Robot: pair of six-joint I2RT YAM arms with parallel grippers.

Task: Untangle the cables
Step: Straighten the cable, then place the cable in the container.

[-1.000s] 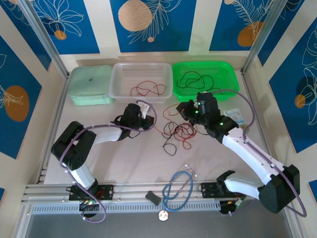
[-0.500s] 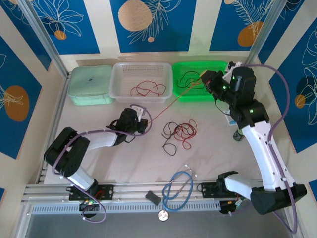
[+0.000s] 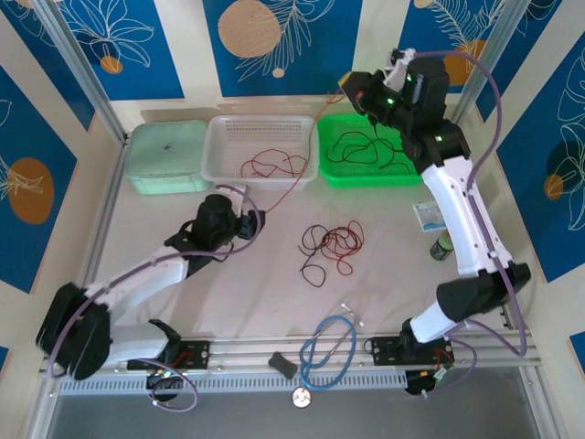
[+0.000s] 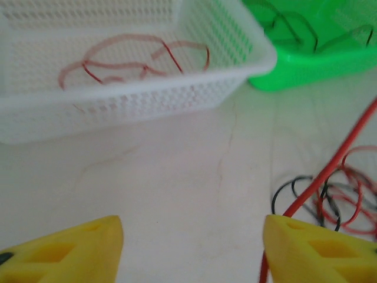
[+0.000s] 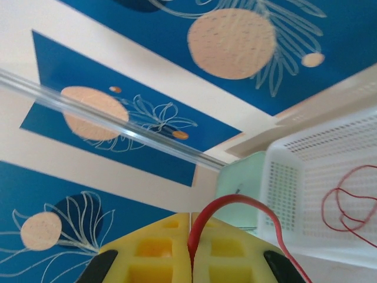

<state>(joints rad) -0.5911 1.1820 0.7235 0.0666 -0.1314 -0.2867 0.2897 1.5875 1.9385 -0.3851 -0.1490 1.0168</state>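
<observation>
One red cable (image 4: 336,154) is strung straight between the arms. The right fingers (image 5: 189,242) are pinched shut on its top end, high over the green basket (image 3: 366,179). From there it slants down to the left fingers (image 3: 247,218), low over the counter (image 3: 274,293). The left fingers stand wide and grip nothing; the cable runs into the gap between them, just beside one.

We read this as the pull-out step on one red strand. Next move, our guess: swing the right arm over the white basket (image 3: 212,151), which holds a red cable, and let go there. The green basket holds black ones.

The tangle (image 3: 334,245), red and black, sits on the counter between the arms. Risk: we can't tell whether the strand's low end is free of it, so a further pull may drag the pile.

The blue tube (image 3: 329,343) at the front, the small bottle (image 3: 442,245) and the mint box (image 3: 169,155) are well clear.
</observation>
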